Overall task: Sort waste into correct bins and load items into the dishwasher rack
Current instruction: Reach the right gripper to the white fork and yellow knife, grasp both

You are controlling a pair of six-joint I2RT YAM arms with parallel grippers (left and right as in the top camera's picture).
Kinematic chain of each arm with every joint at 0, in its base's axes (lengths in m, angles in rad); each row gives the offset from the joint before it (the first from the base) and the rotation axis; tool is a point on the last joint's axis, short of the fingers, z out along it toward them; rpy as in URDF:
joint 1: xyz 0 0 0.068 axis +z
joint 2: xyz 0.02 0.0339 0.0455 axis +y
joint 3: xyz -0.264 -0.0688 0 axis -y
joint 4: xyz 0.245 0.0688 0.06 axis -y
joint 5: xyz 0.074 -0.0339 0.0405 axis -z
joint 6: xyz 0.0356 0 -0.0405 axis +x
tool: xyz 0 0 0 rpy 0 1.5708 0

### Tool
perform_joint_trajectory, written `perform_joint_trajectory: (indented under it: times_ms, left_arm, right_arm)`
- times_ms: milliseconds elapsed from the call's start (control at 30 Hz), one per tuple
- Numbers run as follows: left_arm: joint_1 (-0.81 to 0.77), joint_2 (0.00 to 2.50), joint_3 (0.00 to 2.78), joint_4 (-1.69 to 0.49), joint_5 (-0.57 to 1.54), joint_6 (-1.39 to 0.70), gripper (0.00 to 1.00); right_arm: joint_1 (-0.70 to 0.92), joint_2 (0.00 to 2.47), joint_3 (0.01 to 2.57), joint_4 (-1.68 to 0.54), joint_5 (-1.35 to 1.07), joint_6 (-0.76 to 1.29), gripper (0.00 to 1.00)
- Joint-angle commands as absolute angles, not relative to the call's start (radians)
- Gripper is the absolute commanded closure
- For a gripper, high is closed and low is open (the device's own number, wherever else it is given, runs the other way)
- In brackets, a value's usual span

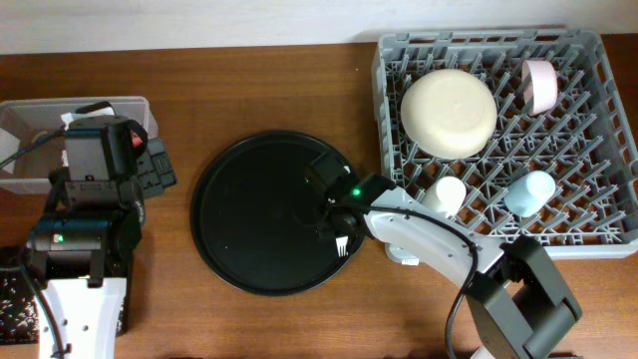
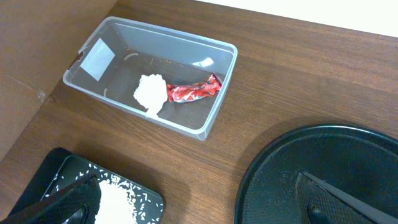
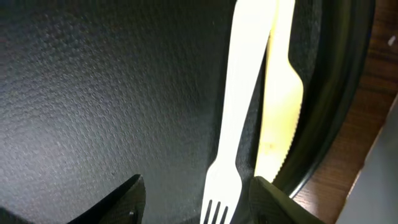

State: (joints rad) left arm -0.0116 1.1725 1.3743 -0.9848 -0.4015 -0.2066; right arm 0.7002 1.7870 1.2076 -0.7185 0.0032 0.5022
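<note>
Where the overhead view looks down on the wooden worktop (image 1: pixel 259 90), the dishwasher rack (image 1: pixel 603 214) fills the upper right corner. It holds the large cream bowl (image 1: pixel 449 111) upside down, the small pink bowl (image 1: pixel 541 85) standing on edge near the far wall, and the white cup (image 1: pixel 446 193) and light blue cup (image 1: pixel 528 191) side by side in the near rows. The round black tray (image 1: pixel 249 214) sits at the centre. The right pincer (image 1: pixel 337 224) is low over the tray's right part, with the tines of the fork (image 1: pixel 342 245) showing just beside it. The left arm (image 1: pixel 90 189) stands at the left edge, partly covering the clear tub (image 1: pixel 40 110).

From the left wrist, the clear tub holds the crumpled white tissue (image 2: pixel 150 94) and the red snack wrapper (image 2: pixel 194 91), which touch each other. Near the tub, the flat black bin (image 2: pixel 59 168) carries the rice-like grains (image 2: pixel 115 202). The left pincer (image 2: pixel 199 211) is spread wide and holds nothing.

From the right wrist, the fork lies flat on the tray with a yellow knife (image 3: pixel 280 112) just beside it, nearer the rim. The right pincer (image 3: pixel 198 190) is apart, one finger on each side of the tined end. Neither finger touches the fork.
</note>
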Motion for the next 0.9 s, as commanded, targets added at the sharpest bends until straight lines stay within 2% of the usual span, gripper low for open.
perform_joint_trajectory:
  times_ms: [0,100,167,200,233,367,400,500,533,867]
  left_arm:
    - [-0.008,1.166,1.377,-0.986,-0.416,-0.216,0.01]
    - [-0.008,1.166,1.377,-0.986,-0.416,-0.216,0.01]
    - [-0.008,1.166,1.377,-0.986,-0.416,-0.216,0.01]
    - [-0.008,1.166,1.377,-0.986,-0.416,-0.216,0.01]
    - [-0.008,1.166,1.377,-0.986,-0.416,-0.216,0.01]
    - [-0.008,1.166,1.377,-0.988,-0.416,-0.216,0.01]
    - [-0.008,1.166,1.377,-0.988,-0.416,-0.216,0.01]
    - [-0.008,1.166,1.377,-0.989,-0.416,-0.216,0.01]
    - [-0.008,1.166,1.377,-0.989,-0.416,-0.216,0.01]
    - [-0.008,1.166,1.377,-0.989,-0.416,-0.216,0.01]
  right_arm:
    - [0.701,1.782,1.198,-0.706,0.012,0.515,0.43]
    - [0.701,1.822,1.198,-0.695,0.010,0.515,0.42]
    - [0.701,1.842,1.198,-0.691,0.010,0.514,0.27]
    - [0.698,1.845,1.198,-0.689,0.012,0.513,0.11]
    - [0.697,1.845,1.199,-0.683,0.012,0.504,0.02]
    - [0.693,1.845,1.199,-0.683,-0.014,0.503,0.02]
    - [0.693,1.845,1.199,-0.683,-0.014,0.503,0.05]
    - [0.695,1.845,1.198,-0.683,-0.014,0.514,0.43]
    - [0.694,1.848,1.198,-0.682,-0.010,0.515,0.48]
    - [0.694,1.908,1.198,-0.665,0.065,0.533,0.49]
